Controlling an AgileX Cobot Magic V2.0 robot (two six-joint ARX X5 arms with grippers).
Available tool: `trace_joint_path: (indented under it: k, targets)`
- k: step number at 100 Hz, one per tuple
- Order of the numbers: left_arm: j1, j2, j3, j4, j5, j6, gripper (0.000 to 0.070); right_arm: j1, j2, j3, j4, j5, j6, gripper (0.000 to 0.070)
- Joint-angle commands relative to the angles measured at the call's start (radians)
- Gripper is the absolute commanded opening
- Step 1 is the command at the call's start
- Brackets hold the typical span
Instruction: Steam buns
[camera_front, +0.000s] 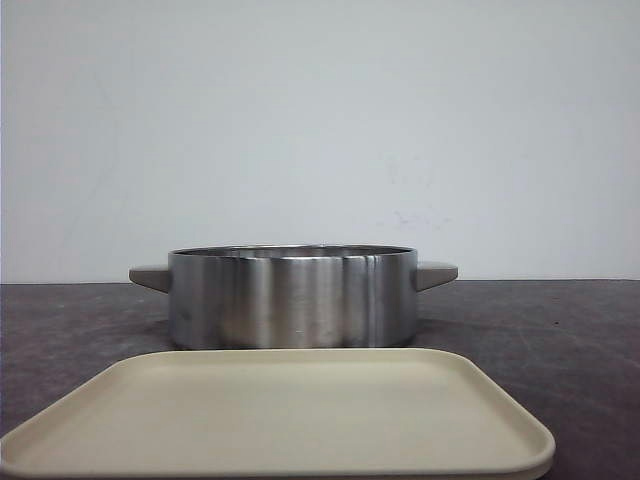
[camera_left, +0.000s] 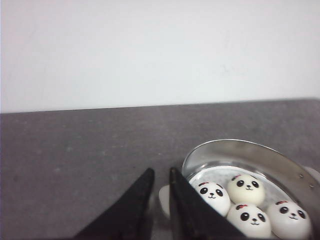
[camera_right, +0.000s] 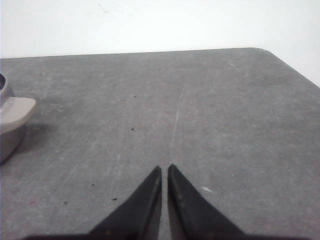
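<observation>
Four white panda-faced buns lie inside the steel pot (camera_left: 235, 145) in the left wrist view: one (camera_left: 214, 195) nearest the fingers, one (camera_left: 246, 188) behind it, and two more (camera_left: 250, 218) (camera_left: 290, 218). My left gripper (camera_left: 161, 172) moves high above the table, clear of the pot and its beige handle (camera_left: 164, 200); its jaws are nearly together and hold nothing. My right gripper (camera_right: 164, 167) is shut and empty over bare table. In the front view the pot (camera_front: 290, 295) hides the buns and neither gripper shows.
An empty beige tray (camera_front: 280, 415) lies in front of the pot, at the near edge. The pot's other beige handle (camera_right: 15, 112) shows at the edge of the right wrist view. The table's rounded far corner (camera_right: 260, 50) meets a white wall.
</observation>
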Motion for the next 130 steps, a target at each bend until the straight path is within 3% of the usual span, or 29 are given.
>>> trace_joint_path:
  k: [1,10,35,55,72,130]
  targets:
    - [0.011,-0.084,-0.163,0.154,0.009,-0.063,0.0006,0.001,0.0,-0.003,0.009,0.002,0.017,0.0015]
    - [0.042,-0.19,-0.299,0.219,0.007,-0.072,0.0006,0.001,0.0,-0.003,0.009,0.001,0.017,0.0015]
    - [0.129,-0.385,-0.486,0.211,0.0,-0.072,0.0006,0.001,0.0,-0.003,0.009,0.001,0.017,0.0015]
    - [0.159,-0.463,-0.486,-0.005,-0.043,-0.03,0.0005,0.001,0.0,-0.003,0.009,0.001,0.017,0.0015]
    - [0.161,-0.462,-0.486,-0.103,-0.056,0.02,0.0006,0.001,0.0,-0.003,0.009,0.002,0.017,0.0015]
    - [0.141,-0.462,-0.486,-0.099,-0.056,0.038,0.0005,0.001,0.0,-0.003,0.009,0.001,0.017,0.0015]
